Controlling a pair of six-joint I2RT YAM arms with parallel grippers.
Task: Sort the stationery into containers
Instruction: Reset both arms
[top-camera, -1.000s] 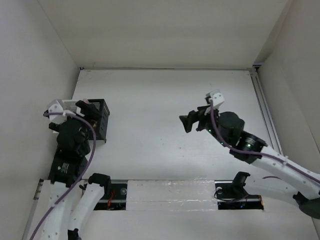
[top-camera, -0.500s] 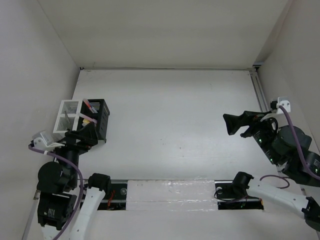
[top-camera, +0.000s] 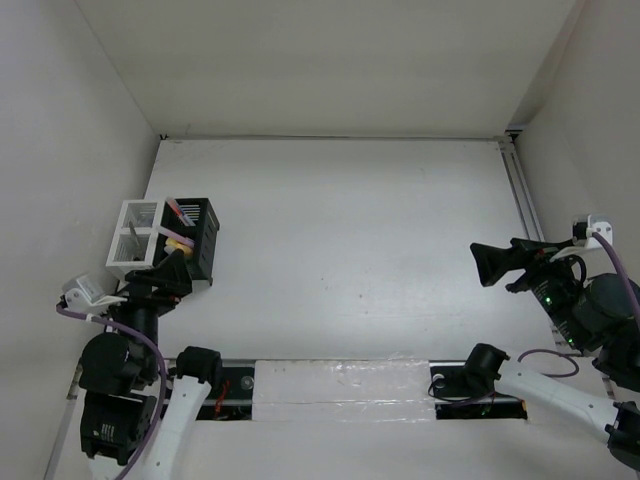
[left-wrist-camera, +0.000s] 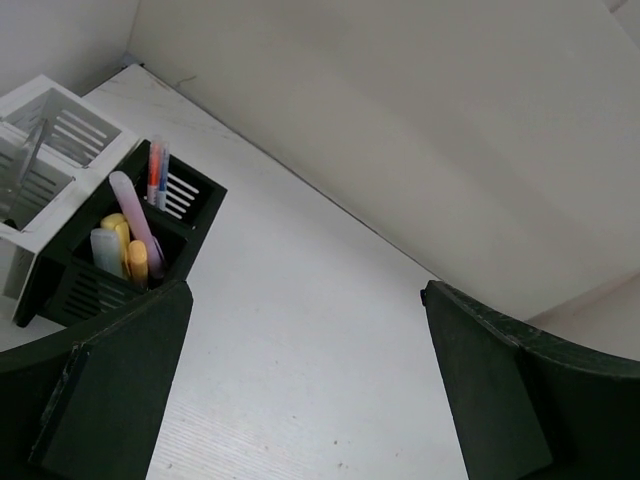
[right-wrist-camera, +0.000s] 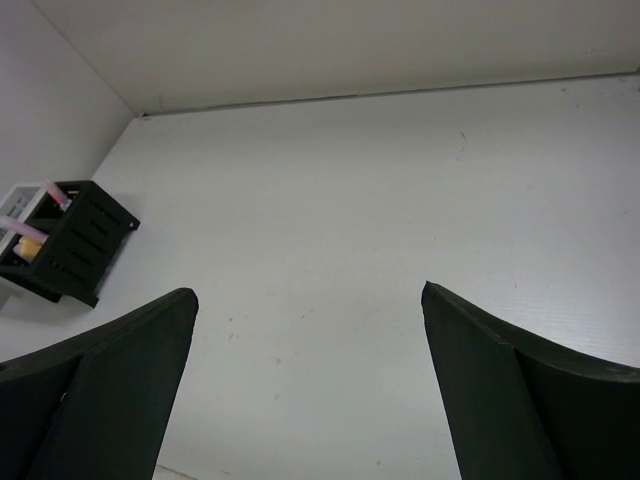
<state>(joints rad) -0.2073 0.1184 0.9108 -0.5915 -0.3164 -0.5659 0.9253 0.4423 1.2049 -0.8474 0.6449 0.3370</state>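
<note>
Stationery (left-wrist-camera: 135, 225) packed upright in the black container (left-wrist-camera: 95, 290): stubby highlighters in its near compartment, thin pens (left-wrist-camera: 157, 170) in the far one. Stood touching the white container (left-wrist-camera: 50, 150) at the left edge of the table (top-camera: 350, 230); white one held a thin greyish item in its near compartment. Saw no loose piece on the table, so judged the sorting done; next move called only for parking the arms, or checking hidden corners. Left pincer (top-camera: 168, 268) wide and empty just near of the containers, right pincer (top-camera: 480, 265) wide and empty well apart at the right. A second earlier: left hung over the containers, right near mid-table; both since drawn back toward the bases.
</note>
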